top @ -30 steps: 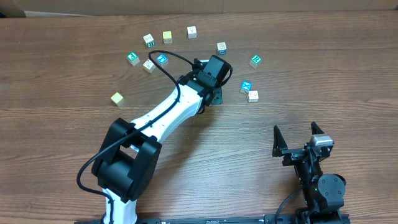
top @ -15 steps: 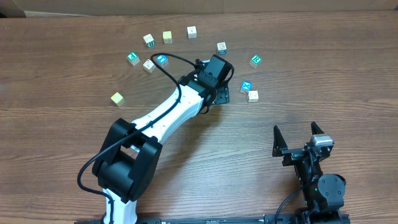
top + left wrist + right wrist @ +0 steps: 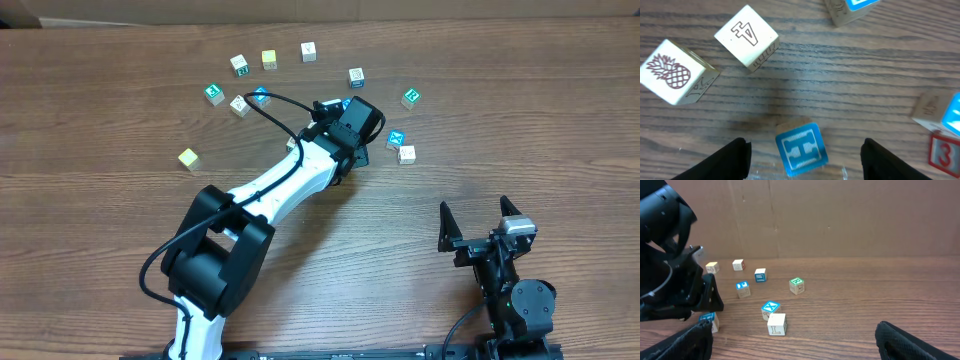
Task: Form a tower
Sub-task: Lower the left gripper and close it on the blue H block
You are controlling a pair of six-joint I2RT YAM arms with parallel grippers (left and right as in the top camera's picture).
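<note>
Left arm [image 3: 290, 175] is reaching across the table [image 3: 100, 230] to the far middle, left claw [image 3: 805, 146] pointing down with its fingers [image 3: 735, 159] standing apart — open, gripping nothing. A blue-faced cube [image 3: 801, 149] is sitting between them in the left wrist view, pale wood side showing, with a clear gap to each finger. Beyond it a pineapple cube [image 3: 670, 76] and a cube marked 4 [image 3: 746, 35] are lying near each other without touching, both turned askew. A cube with a red 3 [image 3: 946, 155] is poking in at the picture's edge, touching or just beside a blue-and-wood cube [image 3: 940, 112] — can't tell which. The tower is not yet standing: every cube that can be made out is lying singly on the table, spread in a loose arc around the left claw. In the right wrist view an L cube [image 3: 776, 324] is sitting just beside a blue X cube [image 3: 770, 308], with a green-faced cube [image 3: 796, 285] farther back. Right claw [image 3: 478, 215] is sitting at the near right of the table, well apart from the cubes, jaws spread wide and holding nothing.
</note>
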